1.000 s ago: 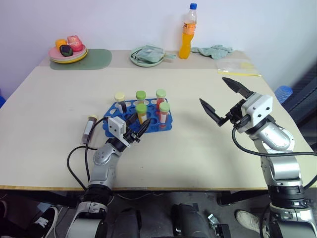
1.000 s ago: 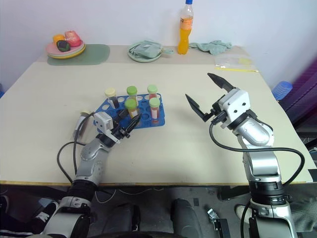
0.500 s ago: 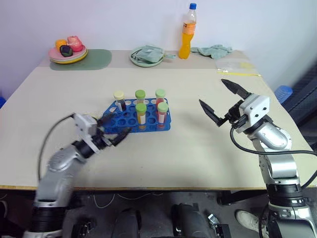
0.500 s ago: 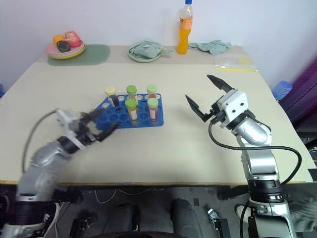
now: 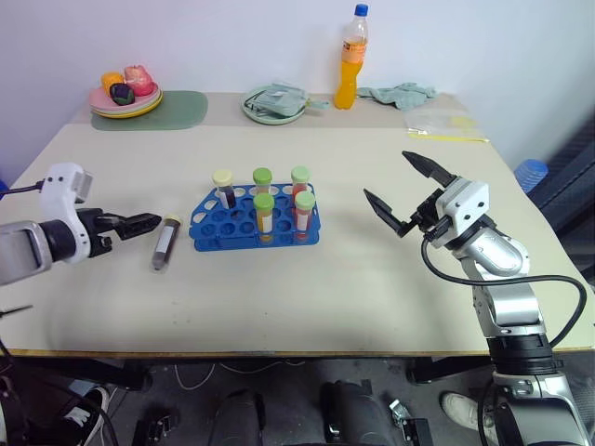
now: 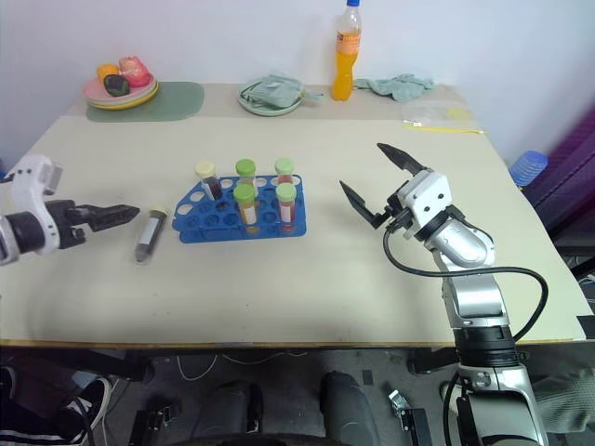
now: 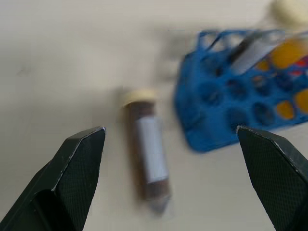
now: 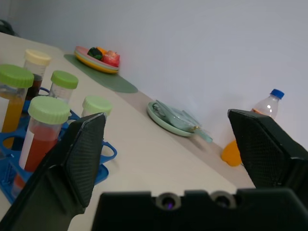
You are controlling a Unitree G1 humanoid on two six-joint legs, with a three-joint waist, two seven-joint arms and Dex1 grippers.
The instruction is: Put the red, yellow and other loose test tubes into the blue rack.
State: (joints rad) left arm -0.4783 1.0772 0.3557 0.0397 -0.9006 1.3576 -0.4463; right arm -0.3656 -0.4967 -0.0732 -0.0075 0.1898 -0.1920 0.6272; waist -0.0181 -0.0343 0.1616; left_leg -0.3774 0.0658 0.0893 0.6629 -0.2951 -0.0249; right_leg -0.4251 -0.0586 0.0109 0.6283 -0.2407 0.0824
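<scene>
The brown tube (image 5: 165, 245) lay cap toward the far edge, just beyond the wide-open, empty left tool (image 5: 136, 223); the right tool (image 5: 405, 193), open and empty, was well apart.

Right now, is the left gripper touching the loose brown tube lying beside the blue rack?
Apart. The left wrist view shows the brown tube lying on the table between the open left gripper fingers, with bare tabletop to its left and the blue rack to its right.

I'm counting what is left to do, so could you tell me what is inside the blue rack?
The blue rack holds five capped tubes standing upright: four green-capped, one pale-capped. Their bottoms are hidden under the top plate.
</scene>
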